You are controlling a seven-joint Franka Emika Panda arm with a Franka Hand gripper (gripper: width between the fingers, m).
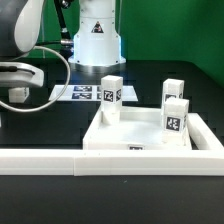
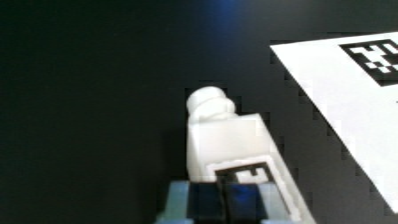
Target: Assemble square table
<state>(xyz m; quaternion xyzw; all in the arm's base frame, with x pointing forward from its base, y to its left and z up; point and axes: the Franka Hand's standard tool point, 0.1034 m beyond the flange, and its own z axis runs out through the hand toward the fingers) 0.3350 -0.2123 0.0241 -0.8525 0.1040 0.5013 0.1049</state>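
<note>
Wrist view: gripper [image 2: 217, 190] fingers closed and empty, next to a leg [image 2: 228, 135] | marker board [image 2: 347, 85] nearby | tabletop [image 1: 140, 140] has three legs fitted | once a leg is held, keep it vertical over the empty socket.

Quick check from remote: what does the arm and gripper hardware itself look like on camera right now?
In the exterior view, the arm is white with black joint sections, and its base carries a black triangular warning sticker. A thin white cable loops down beside it. The gripper has a white body with dark trim. In the wrist view, the fingers look pale grey-blue with dark inner faces.
</note>
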